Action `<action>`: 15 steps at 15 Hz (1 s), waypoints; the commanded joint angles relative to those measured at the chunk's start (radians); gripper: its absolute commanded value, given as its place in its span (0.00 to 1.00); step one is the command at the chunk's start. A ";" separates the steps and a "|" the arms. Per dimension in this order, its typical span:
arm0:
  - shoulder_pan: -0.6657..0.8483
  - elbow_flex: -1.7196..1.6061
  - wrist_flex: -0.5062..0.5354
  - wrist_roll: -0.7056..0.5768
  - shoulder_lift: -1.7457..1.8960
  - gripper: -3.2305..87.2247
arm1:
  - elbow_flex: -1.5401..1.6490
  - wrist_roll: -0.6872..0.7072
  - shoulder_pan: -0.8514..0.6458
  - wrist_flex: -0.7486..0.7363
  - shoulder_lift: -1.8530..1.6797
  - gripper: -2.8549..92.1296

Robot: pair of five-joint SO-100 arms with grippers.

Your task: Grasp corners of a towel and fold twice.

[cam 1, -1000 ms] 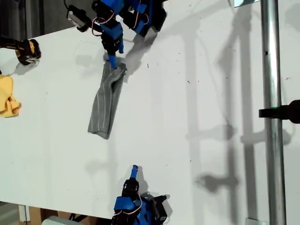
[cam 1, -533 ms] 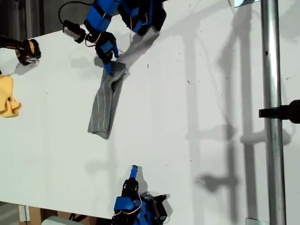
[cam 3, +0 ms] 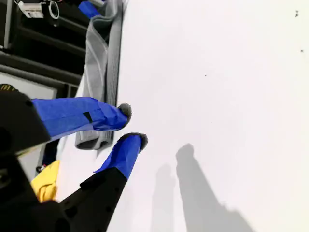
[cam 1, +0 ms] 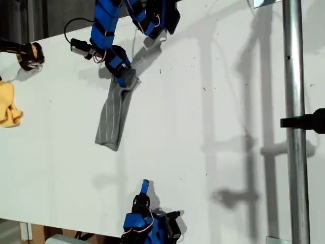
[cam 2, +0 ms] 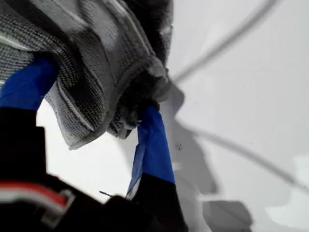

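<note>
A: Nearest the camera, my second gripper (cam 1: 145,184) sits low over the bare tabletop (cam 1: 213,117), jaws a little apart and holding nothing.

B: And the towel (cam 1: 112,119)?

A: Bunched into a long strip mid-tabletop, towards the exterior view's left. At its far end my first gripper (cam 1: 123,77) has its jaws clamped on the gathered cloth.

B: Beyond that?

A: A yellow cloth (cam 1: 8,105) at the exterior view's left edge, well apart.

towel (cam 1: 112,114): soft knitted cloth, matt grey, ribbed with fine pale stripes
table (cam 1: 213,152): smooth matt white top, a few dark specks
my first gripper (cam 2: 96,113): matt blue fingers, black plastic body
pole (cam 1: 294,122): shiny bare metal
yellow cloth (cam 1: 8,105): soft, matt
</note>
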State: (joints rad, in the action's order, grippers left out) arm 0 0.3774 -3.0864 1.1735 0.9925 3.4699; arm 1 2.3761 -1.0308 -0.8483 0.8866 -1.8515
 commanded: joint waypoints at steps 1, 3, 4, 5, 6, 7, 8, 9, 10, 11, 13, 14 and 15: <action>0.014 0.000 0.003 0.011 0.008 0.10 | -0.101 -0.020 0.041 -0.034 0.052 0.37; 0.014 -0.002 0.003 0.011 0.008 0.10 | -0.213 -0.020 0.072 -0.035 0.181 0.35; 0.014 -0.002 0.003 0.011 0.008 0.10 | -0.281 -0.015 0.078 -0.011 0.252 0.33; 0.012 -0.002 0.003 0.012 0.008 0.10 | -0.328 -0.017 0.075 0.018 0.293 0.26; 0.012 -0.003 0.003 0.011 0.008 0.10 | -0.336 -0.014 0.063 0.026 0.299 0.25; 0.012 -0.003 0.003 0.009 0.008 0.10 | -0.336 -0.011 0.046 0.057 0.291 0.26; 0.012 -0.003 0.003 0.006 0.008 0.10 | -0.322 -0.011 0.034 0.089 0.259 0.27; 0.015 -0.003 0.002 0.003 0.008 0.10 | -0.304 -0.005 0.026 0.127 0.201 0.30; 0.018 -0.003 0.002 0.000 0.008 0.10 | -0.305 0.002 0.025 0.202 0.140 0.33; 0.021 -0.003 0.002 -0.003 0.008 0.10 | -0.322 0.003 0.031 0.302 0.063 0.35; 0.023 -0.003 0.000 -0.005 0.008 0.10 | -0.321 0.003 0.040 0.442 -0.095 0.37; 0.025 -0.003 0.000 -0.005 0.008 0.10 | -0.319 0.003 0.037 0.483 -0.135 0.38; 0.026 -0.003 0.000 -0.008 0.008 0.10 | -0.319 0.012 0.025 0.500 -0.141 0.39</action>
State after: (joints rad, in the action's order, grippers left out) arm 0 0.3942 -3.0879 1.1735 0.9925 3.4699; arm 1 2.0893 -1.0354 -0.8130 1.3560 -1.9313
